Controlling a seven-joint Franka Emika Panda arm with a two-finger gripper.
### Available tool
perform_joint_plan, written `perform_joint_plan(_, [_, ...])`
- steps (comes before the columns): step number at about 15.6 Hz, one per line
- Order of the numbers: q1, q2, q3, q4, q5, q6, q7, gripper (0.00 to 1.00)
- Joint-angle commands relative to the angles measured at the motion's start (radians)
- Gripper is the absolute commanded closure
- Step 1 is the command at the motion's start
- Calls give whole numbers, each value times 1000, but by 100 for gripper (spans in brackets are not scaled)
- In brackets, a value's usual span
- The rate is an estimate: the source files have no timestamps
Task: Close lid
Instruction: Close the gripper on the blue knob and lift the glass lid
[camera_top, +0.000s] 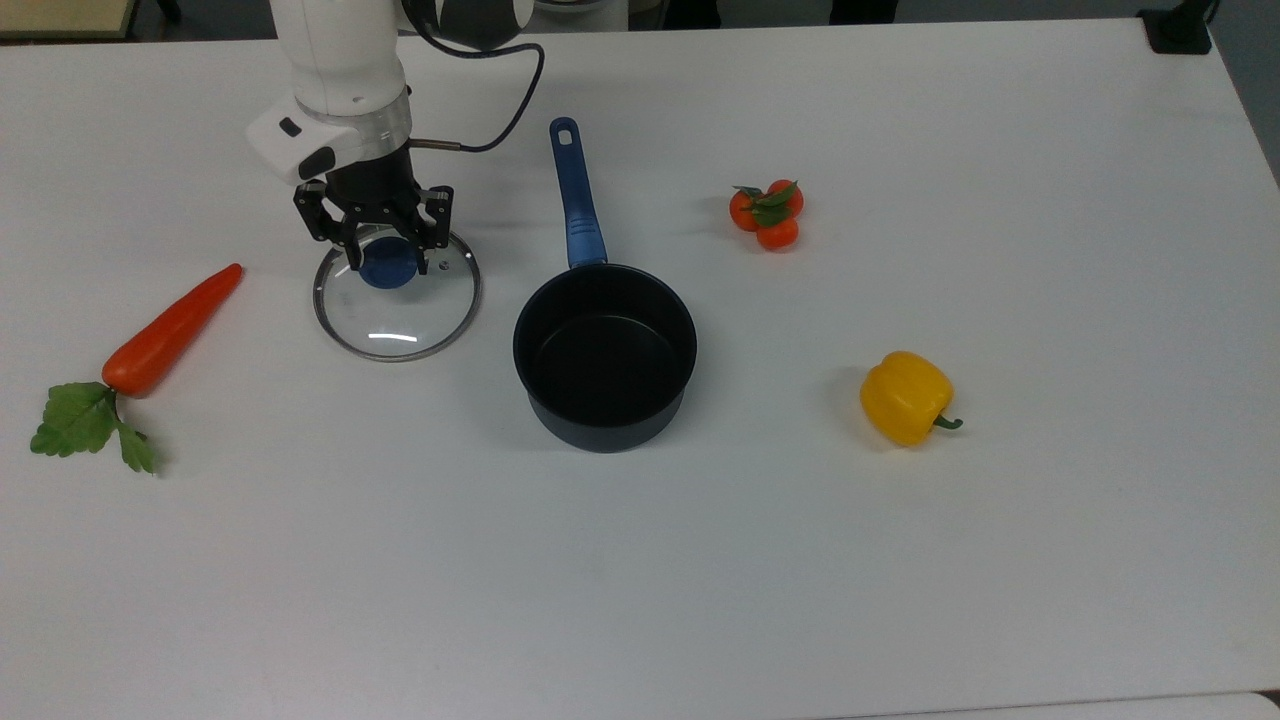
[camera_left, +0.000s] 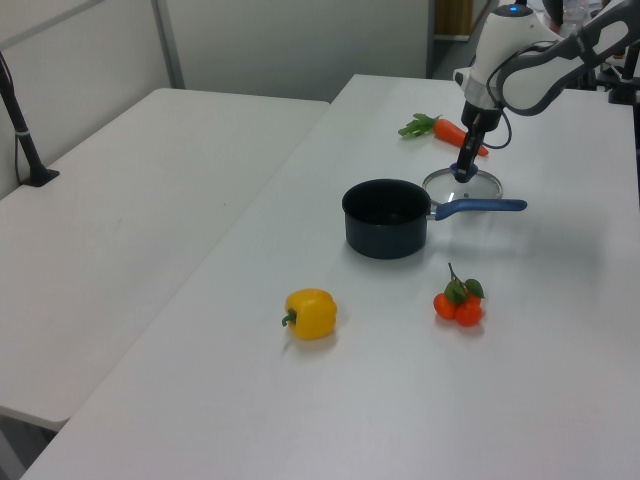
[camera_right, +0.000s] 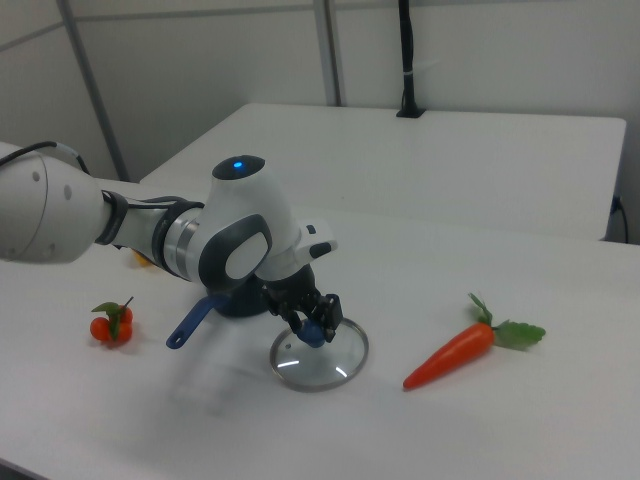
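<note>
Lid (camera_top: 397, 295) of clear glass with a metal rim lies flat on the white tabletop (camera_top: 700, 560) in the upper left of the top view, its blue knob (camera_top: 387, 267) up. The pincer (camera_top: 385, 262) stands straight down over that knob, its two black fingers (camera_top: 351, 248) set on either side of the knob and close against it; whether they already press on it cannot be told. In the left view the lid (camera_left: 462, 184) sits at the upper right with the pincer (camera_left: 461, 173) at its knob, and in the right view the lid (camera_right: 319, 355) lies low in the middle of the frame, the pincer (camera_right: 312, 331) above it.

To the right of the lid in the top view, apart from it, stands a dark saucepan (camera_top: 604, 355), open and with nothing in it, its long blue handle (camera_top: 574, 196) pointing toward the top edge of the frame. A carrot (camera_top: 165, 332) with green leaves lies at the left edge, near the lid but not touching. A cluster of small tomatoes (camera_top: 767, 214) sits upper right of centre, and a yellow pepper (camera_top: 905, 397) lies further right, well apart from the saucepan
</note>
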Motion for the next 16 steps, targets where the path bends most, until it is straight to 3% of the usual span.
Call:
perform_joint_plan(1, [7, 5, -1, 5, 25, 14, -4, 32])
perform_joint_plan(2, [5, 5, -1, 5, 27, 14, -3, 34])
perform_joint_plan(7, [4, -4, -1, 26, 73, -8, -3, 61])
perform_joint_plan(14, [2, -7, -2, 265, 71, -305, 80, 62])
perform_joint_plan(16, [19, 4, -2, 383, 61, -440, 103, 62])
